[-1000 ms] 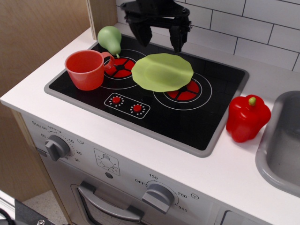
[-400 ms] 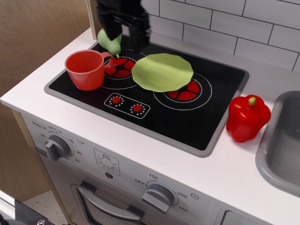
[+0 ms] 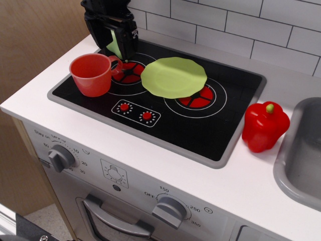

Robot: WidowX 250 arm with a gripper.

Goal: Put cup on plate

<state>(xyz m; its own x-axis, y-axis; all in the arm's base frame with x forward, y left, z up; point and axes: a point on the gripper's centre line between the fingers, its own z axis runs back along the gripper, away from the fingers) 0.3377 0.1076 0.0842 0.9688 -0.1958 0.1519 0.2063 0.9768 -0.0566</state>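
Note:
The red-orange cup [image 3: 92, 74] stands upright on the left of the black stovetop [image 3: 160, 100], its handle pointing right. The light-green plate [image 3: 173, 77] lies flat in the middle of the stovetop, to the right of the cup. My black gripper [image 3: 111, 44] hangs open just behind and above the cup, its two fingers [image 3: 128, 46] apart and empty. It is not touching the cup.
A green pear [image 3: 115, 44] sits behind the gripper at the stove's back left, mostly hidden between the fingers. A red bell pepper [image 3: 265, 126] stands on the white counter at the right. A grey sink [image 3: 300, 155] is at the far right. A white tiled wall runs behind.
The gripper has moved left from above the plate's far edge to just behind the cup, and has come down a little. The cup, plate and pepper have not moved.

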